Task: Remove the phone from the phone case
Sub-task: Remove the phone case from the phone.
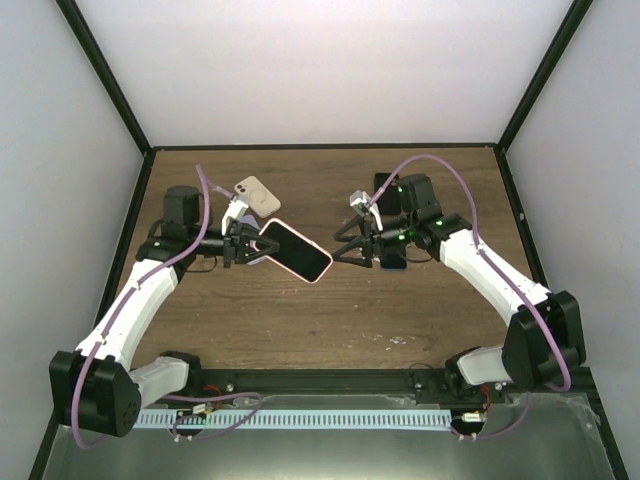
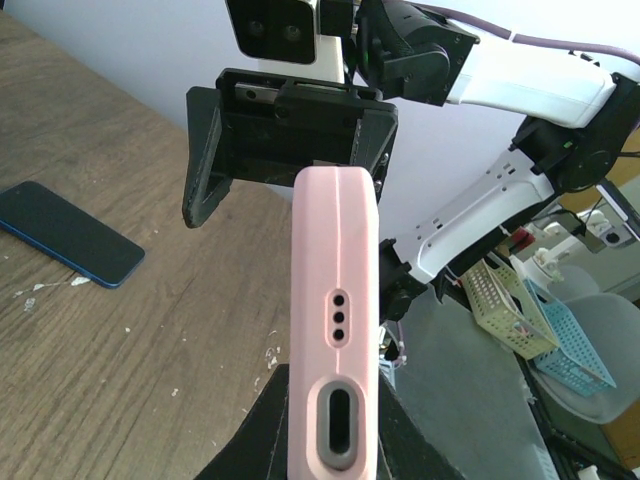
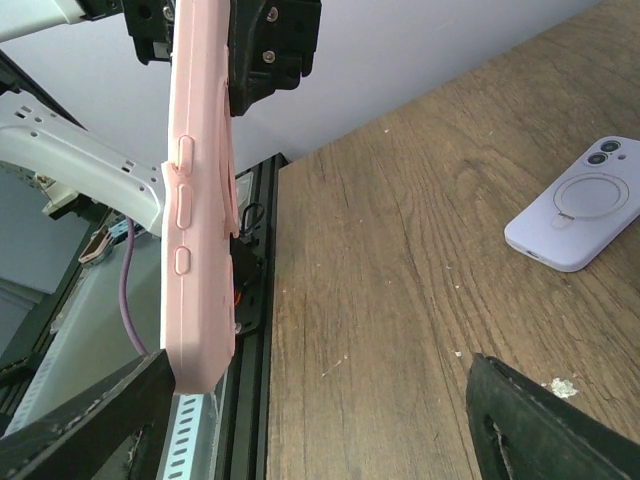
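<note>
The phone, dark screen up, sits in a pink phone case and is held above the table. My left gripper is shut on its left end. In the left wrist view the case stands edge-on between my fingers, its port end nearest the camera. My right gripper is open just off the phone's right end. In the right wrist view the case hangs close to my left finger, and the other finger stands far to the right. Nothing is gripped there.
A pale lavender case lies on the wooden table behind the left gripper, also visible as. A dark blue phone lies flat under the right arm. A black frame rail runs along the near edge.
</note>
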You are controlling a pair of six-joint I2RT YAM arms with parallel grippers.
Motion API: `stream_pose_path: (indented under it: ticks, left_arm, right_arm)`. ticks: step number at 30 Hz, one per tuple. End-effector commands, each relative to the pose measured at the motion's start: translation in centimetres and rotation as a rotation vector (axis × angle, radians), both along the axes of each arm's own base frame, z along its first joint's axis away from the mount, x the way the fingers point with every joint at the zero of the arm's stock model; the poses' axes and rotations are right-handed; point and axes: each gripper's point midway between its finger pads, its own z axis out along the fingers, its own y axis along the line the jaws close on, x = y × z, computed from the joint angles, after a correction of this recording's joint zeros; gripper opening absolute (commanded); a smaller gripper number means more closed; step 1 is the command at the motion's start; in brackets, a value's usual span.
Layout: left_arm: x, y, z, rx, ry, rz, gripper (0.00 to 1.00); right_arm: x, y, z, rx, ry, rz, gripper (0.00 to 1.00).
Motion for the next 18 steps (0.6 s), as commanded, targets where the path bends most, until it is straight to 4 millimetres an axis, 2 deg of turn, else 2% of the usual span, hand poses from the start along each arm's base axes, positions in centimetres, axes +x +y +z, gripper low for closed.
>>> stream_pose_path:
  ticks: [1,18]
  left_arm:
    - [0.43,-0.21,1.56,-0.015,-0.073,-0.006,0.00]
    - [1.18,-0.15,0.71,0.016,-0.075,0.039,0.00]
  right_arm:
    - [-0.77,0.38,0.73,0.024,-0.010,0.045,0.78]
    - [-1.17,0.32,0.78,0.035,-0.011,0.062,0.77]
